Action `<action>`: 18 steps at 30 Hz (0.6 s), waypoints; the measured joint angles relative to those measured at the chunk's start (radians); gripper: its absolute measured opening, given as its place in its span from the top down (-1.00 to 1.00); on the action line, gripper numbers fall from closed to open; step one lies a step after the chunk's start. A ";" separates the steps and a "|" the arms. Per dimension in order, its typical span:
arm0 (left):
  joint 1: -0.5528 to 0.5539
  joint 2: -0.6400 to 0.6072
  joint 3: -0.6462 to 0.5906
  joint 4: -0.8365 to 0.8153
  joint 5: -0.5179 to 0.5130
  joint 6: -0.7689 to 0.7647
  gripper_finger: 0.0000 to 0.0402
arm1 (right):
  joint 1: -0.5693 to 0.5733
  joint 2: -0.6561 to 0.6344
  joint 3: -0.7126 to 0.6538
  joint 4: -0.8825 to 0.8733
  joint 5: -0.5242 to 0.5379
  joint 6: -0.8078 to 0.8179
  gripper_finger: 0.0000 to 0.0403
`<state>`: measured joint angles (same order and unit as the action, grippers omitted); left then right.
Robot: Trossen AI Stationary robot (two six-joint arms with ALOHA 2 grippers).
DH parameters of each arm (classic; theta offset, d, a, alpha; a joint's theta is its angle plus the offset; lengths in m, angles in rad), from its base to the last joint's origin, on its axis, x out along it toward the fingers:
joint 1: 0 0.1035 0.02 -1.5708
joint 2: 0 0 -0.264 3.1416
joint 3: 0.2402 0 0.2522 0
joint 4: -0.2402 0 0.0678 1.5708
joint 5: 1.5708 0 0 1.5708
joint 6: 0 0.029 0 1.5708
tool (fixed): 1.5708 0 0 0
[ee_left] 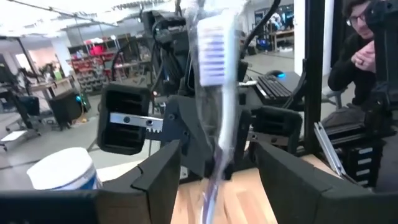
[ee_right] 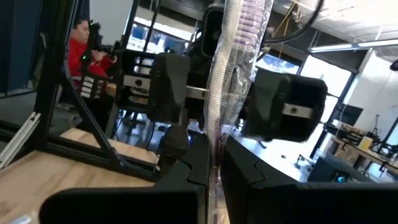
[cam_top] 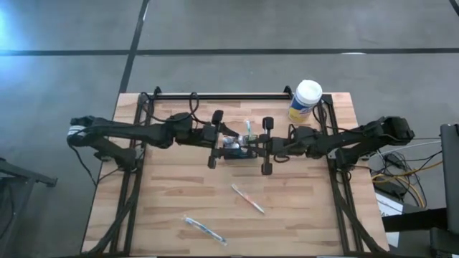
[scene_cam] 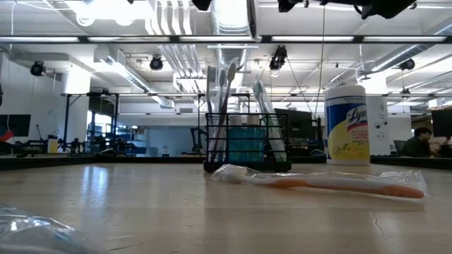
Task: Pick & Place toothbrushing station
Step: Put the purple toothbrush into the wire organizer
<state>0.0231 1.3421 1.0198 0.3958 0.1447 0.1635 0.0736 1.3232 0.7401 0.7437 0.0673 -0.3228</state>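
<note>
A toothbrush in a clear wrapper (ee_left: 217, 74) stands upright, bristle head up, high above the table's middle. My right gripper (ee_right: 214, 163) is shut on it. My left gripper (ee_left: 217, 171) faces the right one, open; its fingers (ee_left: 163, 168) stand on either side of the brush's lower part without touching it. In the high view both grippers (cam_top: 224, 143) (cam_top: 249, 147) meet over the black wire-mesh toothbrushing station (scene_cam: 247, 144). The station rests on the table with several toothbrushes (scene_cam: 220, 106) standing in it. My right gripper pinches the wrapped toothbrush's handle (ee_right: 219, 140) between its two fingers, well below the bristle head. The fingers lie level, come from the table's right side and cross the brush. The brush stands nearly upright, lifted clear, and its wrapper runs on below the fingers.
A white-lidded, yellow-labelled canister (cam_top: 307, 99) stands at the far right of the table. An orange wrapped toothbrush (cam_top: 247, 198) lies near the middle. A blue wrapped one (cam_top: 204, 229) lies by the near edge. People sit beyond the table (ee_left: 364, 50) (ee_right: 84, 53).
</note>
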 joint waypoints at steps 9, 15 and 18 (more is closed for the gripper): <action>0.000 0.032 0.031 -0.003 0.004 -0.009 -0.04 | -0.005 0.024 0.010 -0.005 0.000 0.000 0.94; 0.000 0.025 0.026 0.004 0.004 -0.010 0.21 | -0.005 0.014 0.008 -0.006 0.000 0.000 0.94; 0.000 0.025 0.025 0.013 0.007 -0.010 0.41 | -0.005 0.014 0.008 -0.006 0.000 -0.002 0.94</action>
<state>0.0231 1.3673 1.0451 0.4088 0.1521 0.1539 0.0685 1.3373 0.7479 0.7372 0.0675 -0.3245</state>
